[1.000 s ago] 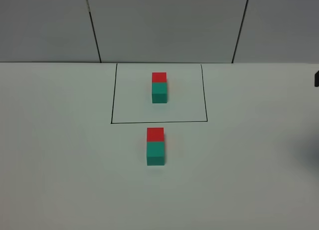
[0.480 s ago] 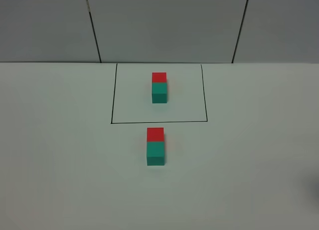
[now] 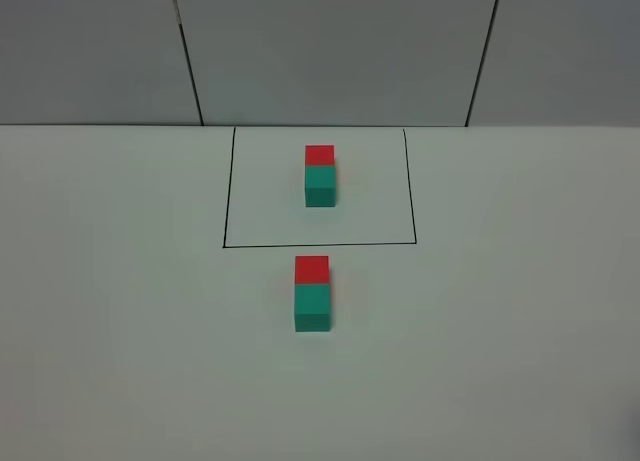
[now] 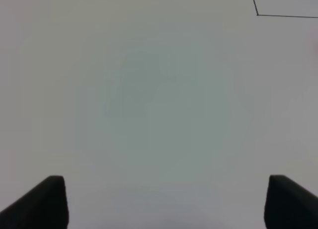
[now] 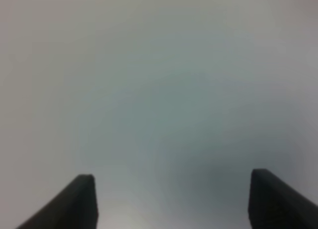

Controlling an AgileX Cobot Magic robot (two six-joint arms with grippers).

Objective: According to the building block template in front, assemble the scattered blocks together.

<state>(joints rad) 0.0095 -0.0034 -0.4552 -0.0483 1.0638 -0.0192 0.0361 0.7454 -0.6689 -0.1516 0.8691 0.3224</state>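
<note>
The building block template (image 3: 319,176), a red cube joined to a teal one, stands inside the black-lined rectangle (image 3: 224,221) at the back of the table. In front of the rectangle the scattered blocks stand touching: the red block (image 3: 312,269) behind the teal block (image 3: 312,308). Neither arm shows in the high view. My left gripper (image 4: 164,199) is open over bare table, with a corner of the rectangle (image 4: 257,13) far ahead. Bare white surface is all that lies between the spread fingers of my open right gripper (image 5: 171,199).
The white table (image 3: 120,331) runs up to a grey panelled wall (image 3: 330,51) with dark seams.
A dark piece at the right edge of the high view has left the frame, and the shadow at the right edge has slid down toward the lower corner. The blocks have not moved.
</note>
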